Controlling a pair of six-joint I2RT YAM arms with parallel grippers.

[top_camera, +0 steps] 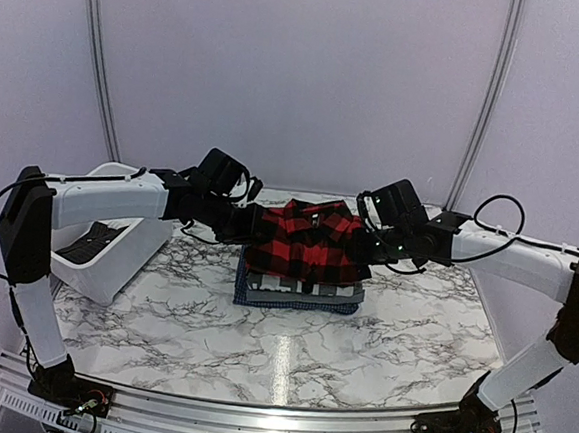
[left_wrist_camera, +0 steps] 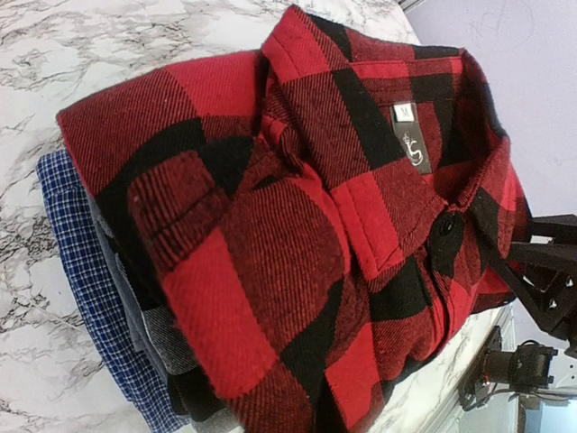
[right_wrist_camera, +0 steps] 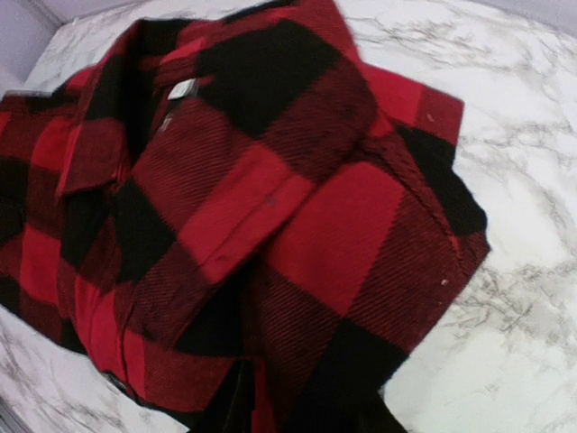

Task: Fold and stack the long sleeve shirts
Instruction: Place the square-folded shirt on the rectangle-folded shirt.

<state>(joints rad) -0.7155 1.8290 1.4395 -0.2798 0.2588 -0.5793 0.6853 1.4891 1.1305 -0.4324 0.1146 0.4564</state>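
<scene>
The red-and-black check shirt is held folded, collar up, just above a stack at the table's middle. Under it show a grey shirt and a blue plaid shirt. My left gripper is at the red shirt's left edge; its fingers are buried in the cloth and it is shut on that edge. My right gripper is at the shirt's right edge. Its dark fingers blend into the black checks with cloth between them, so how wide they stand is unclear.
A white plastic tub stands tilted at the left with dark cloth inside it. The marble table stretches in front of the stack. The right arm shows at the right edge of the left wrist view.
</scene>
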